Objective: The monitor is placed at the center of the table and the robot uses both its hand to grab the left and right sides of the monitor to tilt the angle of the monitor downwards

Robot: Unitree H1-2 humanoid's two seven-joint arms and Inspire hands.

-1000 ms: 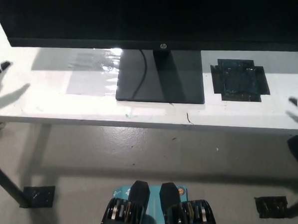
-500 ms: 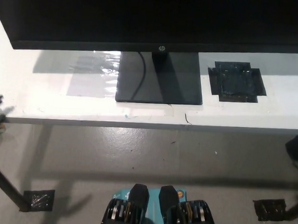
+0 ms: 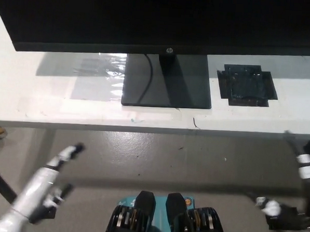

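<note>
Left hand: the white left hand (image 3: 42,190) hangs low, below the tabletop's near edge toward its left end, over the floor; its fingers (image 3: 70,152) are apart and hold nothing.
Right hand: the black right hand (image 3: 296,191) sits below the near edge at the right end, partly cut off by the frame; I cannot tell how it is set.
Monitor: the monitor (image 3: 160,22) stands at the middle of the tabletop (image 3: 21,88) toward the far edge, screen dark, on a flat dark base (image 3: 167,80) with a cable (image 3: 146,76) running across it.
Other: a black taped patch (image 3: 246,84) lies right of the base.
Handling: likely stiff, moderately heavy, smooth-framed and fragile across the panel; the hinge probably resists.
Grip: best taken on the left and right bezels, palms on the edges rather than the screen face, with even pressure so the base does not slide.
Progress: neither hand touches the monitor; both have drawn back from over the tabletop.
</note>
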